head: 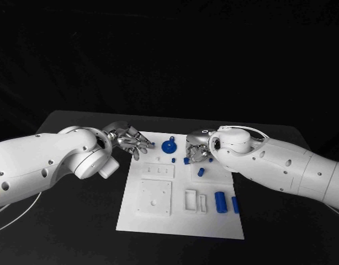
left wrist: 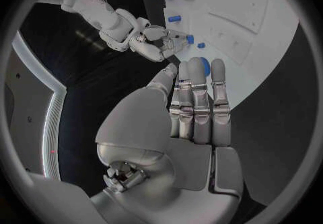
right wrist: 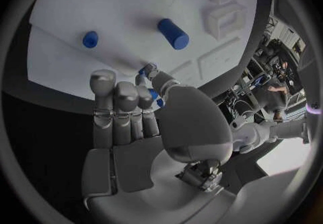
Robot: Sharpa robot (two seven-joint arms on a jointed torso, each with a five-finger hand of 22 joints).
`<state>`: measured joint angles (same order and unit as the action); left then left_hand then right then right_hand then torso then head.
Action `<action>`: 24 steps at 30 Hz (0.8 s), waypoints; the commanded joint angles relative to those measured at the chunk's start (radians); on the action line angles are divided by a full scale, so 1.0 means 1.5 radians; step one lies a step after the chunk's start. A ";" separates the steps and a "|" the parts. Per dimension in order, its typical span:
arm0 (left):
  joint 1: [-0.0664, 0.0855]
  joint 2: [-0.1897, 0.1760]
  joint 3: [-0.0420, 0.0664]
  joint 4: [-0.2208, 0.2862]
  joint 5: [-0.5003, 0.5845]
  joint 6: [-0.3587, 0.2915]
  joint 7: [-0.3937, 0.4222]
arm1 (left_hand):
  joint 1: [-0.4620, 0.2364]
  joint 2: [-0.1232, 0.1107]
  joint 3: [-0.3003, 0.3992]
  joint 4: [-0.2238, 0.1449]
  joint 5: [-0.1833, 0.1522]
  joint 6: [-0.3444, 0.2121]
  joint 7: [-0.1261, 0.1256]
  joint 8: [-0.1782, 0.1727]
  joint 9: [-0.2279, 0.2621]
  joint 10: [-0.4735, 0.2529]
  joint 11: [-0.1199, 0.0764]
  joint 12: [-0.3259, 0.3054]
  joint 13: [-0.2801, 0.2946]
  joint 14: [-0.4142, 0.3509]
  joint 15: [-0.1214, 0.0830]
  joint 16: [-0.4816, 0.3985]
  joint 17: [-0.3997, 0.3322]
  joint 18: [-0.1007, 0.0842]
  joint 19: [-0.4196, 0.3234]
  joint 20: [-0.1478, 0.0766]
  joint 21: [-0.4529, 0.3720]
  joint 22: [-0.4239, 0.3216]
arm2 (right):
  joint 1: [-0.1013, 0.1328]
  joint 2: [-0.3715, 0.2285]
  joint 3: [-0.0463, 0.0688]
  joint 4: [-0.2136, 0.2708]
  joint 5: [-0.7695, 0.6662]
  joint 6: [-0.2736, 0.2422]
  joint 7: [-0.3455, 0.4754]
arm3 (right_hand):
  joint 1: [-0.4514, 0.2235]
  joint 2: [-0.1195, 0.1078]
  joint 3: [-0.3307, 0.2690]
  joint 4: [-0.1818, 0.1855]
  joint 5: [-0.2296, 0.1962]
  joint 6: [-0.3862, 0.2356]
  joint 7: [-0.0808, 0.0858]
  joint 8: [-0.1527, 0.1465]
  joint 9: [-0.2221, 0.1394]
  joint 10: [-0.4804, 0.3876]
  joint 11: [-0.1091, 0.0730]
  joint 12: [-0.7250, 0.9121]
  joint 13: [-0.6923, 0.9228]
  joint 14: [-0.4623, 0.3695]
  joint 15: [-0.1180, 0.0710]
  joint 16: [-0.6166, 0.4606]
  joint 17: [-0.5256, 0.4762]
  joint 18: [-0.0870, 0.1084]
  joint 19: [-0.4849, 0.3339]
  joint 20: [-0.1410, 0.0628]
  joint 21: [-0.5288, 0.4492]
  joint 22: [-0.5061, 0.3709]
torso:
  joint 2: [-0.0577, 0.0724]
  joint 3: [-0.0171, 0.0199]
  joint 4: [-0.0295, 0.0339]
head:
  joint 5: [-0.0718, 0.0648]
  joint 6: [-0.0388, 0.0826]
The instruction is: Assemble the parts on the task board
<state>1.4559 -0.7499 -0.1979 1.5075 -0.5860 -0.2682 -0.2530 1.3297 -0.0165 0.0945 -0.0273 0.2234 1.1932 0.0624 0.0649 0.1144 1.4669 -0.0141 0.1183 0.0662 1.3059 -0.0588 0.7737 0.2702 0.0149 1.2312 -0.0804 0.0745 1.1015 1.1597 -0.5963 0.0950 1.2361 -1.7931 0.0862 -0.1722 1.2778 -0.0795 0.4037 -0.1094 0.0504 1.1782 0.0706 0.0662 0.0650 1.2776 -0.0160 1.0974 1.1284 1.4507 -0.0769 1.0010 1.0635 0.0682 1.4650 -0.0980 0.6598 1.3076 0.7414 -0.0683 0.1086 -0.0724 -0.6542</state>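
Hiding a part [right wrist: 149, 68]: right robot hand [head: 196, 148].

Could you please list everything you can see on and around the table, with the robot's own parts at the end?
table: one, black, under everything.
task board: one, white plate, middle of the table.
round part: one, blue, at the board's far end between the hands.
lying cylinders: two, blue, near the board's right edge.
small parts: a few, blue, on the board by the right hand.
left hand: one, silver, over the board's far left corner, fingers straight, holding nothing.
right hand: one, silver, at the board's far right, pinching a small blue part.
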 commanded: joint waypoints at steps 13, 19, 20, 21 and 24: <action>0.001 0.000 0.000 0.002 0.009 -0.004 -0.001 | 0.006 0.003 0.000 0.006 0.002 -0.003 0.001 0.001 0.001 0.003 0.004 -0.002 -0.001 0.005 0.002 -0.003 0.002 -0.008 0.004 0.002 -0.003 -0.001 | 0.000 0.002 -0.005 0.009 0.013 0.003 0.002 | -0.043 0.009 0.010 -0.029 -0.002 0.032 -0.010 -0.002 0.000 0.003 -0.008 -0.004 0.004 0.003 -0.005 -0.003 0.004 -0.004 0.025 -0.006 0.009 0.053 | -0.001 -0.0014 -0.0010 | -0.003 -0.002; 0.001 -0.001 0.000 0.002 0.009 -0.002 -0.003 | 0.006 0.002 0.000 0.007 0.002 -0.004 0.002 0.001 0.001 0.003 0.004 -0.002 -0.001 0.004 0.002 -0.004 0.002 -0.008 0.004 0.003 -0.003 -0.002 | 0.000 0.003 -0.007 0.014 0.014 -0.001 -0.008 | -0.041 -0.002 -0.015 -0.003 -0.002 0.034 -0.013 -0.002 0.000 0.004 -0.010 -0.005 0.005 0.003 -0.007 -0.001 0.007 -0.006 0.027 -0.008 0.012 0.053 | -0.001 -0.0013 -0.0004 | -0.003 -0.003; 0.001 -0.001 0.000 0.002 0.009 -0.002 -0.003 | 0.006 0.002 0.000 0.007 0.002 -0.004 0.002 0.001 0.001 0.003 0.004 -0.002 -0.001 0.004 0.002 -0.004 0.002 -0.008 0.004 0.003 -0.003 -0.002 | 0.000 0.003 -0.008 0.014 0.014 -0.001 -0.009 | -0.042 -0.003 -0.017 0.000 -0.002 0.034 -0.013 -0.002 0.000 0.004 -0.010 -0.005 0.004 0.004 -0.007 0.000 0.007 -0.006 0.027 -0.009 0.012 0.053 | -0.001 -0.0012 -0.0004 | -0.004 -0.003; 0.001 -0.001 0.000 0.002 0.009 -0.003 -0.003 | 0.006 0.002 0.000 0.007 0.002 -0.004 0.002 0.001 0.001 0.003 0.004 -0.002 -0.001 0.004 0.002 -0.004 0.002 -0.008 0.004 0.003 -0.003 -0.002 | 0.000 0.003 -0.008 0.015 0.014 -0.002 -0.011 | -0.041 -0.004 -0.019 0.003 -0.002 0.034 -0.014 -0.002 0.000 0.004 -0.010 -0.005 0.004 0.003 -0.007 -0.001 0.007 -0.006 0.027 -0.009 0.012 0.053 | -0.001 -0.0013 -0.0004 | -0.004 -0.003; 0.001 -0.002 0.000 0.002 0.009 -0.003 -0.003 | 0.006 0.002 0.000 0.007 0.002 -0.004 0.002 0.001 0.001 0.002 0.004 -0.002 -0.001 0.004 0.002 -0.004 0.002 -0.008 0.003 0.003 -0.003 -0.002 | 0.000 0.003 -0.010 0.019 0.014 -0.003 -0.014 | -0.039 -0.009 -0.025 0.015 -0.001 0.034 -0.014 -0.002 0.000 0.005 -0.011 -0.005 0.005 0.004 -0.008 0.000 0.008 -0.007 0.028 -0.010 0.013 0.053 | -0.001 -0.0013 -0.0004 | -0.004 -0.003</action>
<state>1.4559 -0.7524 -0.1982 1.5079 -0.5802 -0.2697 -0.2590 1.3296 -0.0165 0.0945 -0.0219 0.2234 1.1932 0.0623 0.0649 0.1146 1.4669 -0.0141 0.1184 0.0662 1.3058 -0.0588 0.7737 0.2727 0.0148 1.2311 -0.0804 0.0746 1.0992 1.1598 -0.5928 0.0809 1.2609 -1.7717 0.0835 -0.1796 1.2166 -0.0825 0.3665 -0.0907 0.0503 1.2272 0.0576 0.0674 0.0655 1.2849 -0.0234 1.0941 1.1354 1.4542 -0.0804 1.0009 1.0751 0.0681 1.4649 -0.1052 0.6734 1.3075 0.7402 -0.0702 0.1079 -0.0782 -0.6589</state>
